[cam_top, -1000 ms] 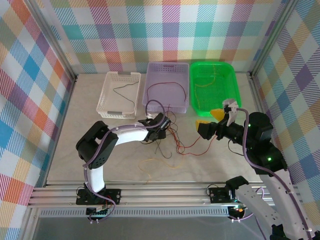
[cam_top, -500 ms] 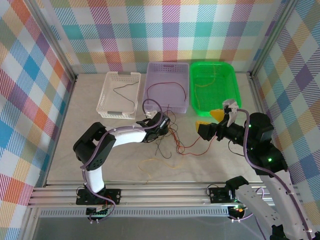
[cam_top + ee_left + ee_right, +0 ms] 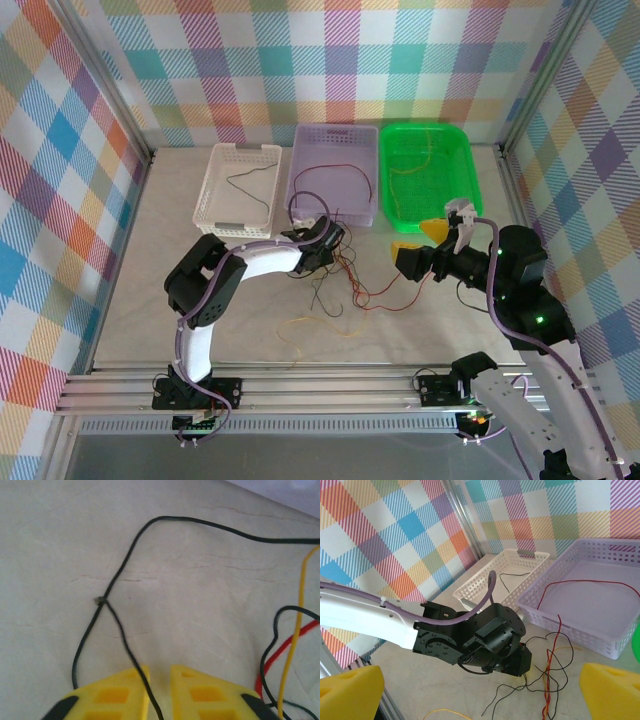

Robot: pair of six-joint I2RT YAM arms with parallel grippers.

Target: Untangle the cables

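Note:
The cables (image 3: 345, 275) lie in a loose tangle of black, red and yellow wires on the table in front of the purple basket. My left gripper (image 3: 330, 240) is down at the tangle's left edge. In the left wrist view its yellow fingers (image 3: 117, 692) stand close together, and a thin black cable (image 3: 120, 575) runs down into the narrow gap between them. My left gripper (image 3: 159, 672) is closing on that cable. A yellow wire (image 3: 299, 615) and a red wire (image 3: 280, 652) lie to its right. My right gripper (image 3: 415, 238) hovers wide open to the right of the tangle, holding nothing.
A white basket (image 3: 215, 195) holds a black wire, a purple basket (image 3: 300, 170) holds a red one, and a green tray (image 3: 465, 165) holds yellow ones. A separate yellow wire (image 3: 310, 325) lies nearer the front. Checked walls enclose the table.
My left gripper has shifted slightly back and right into the tangle, and its jaws have narrowed. The left elbow has swung inward. The right arm has not moved.

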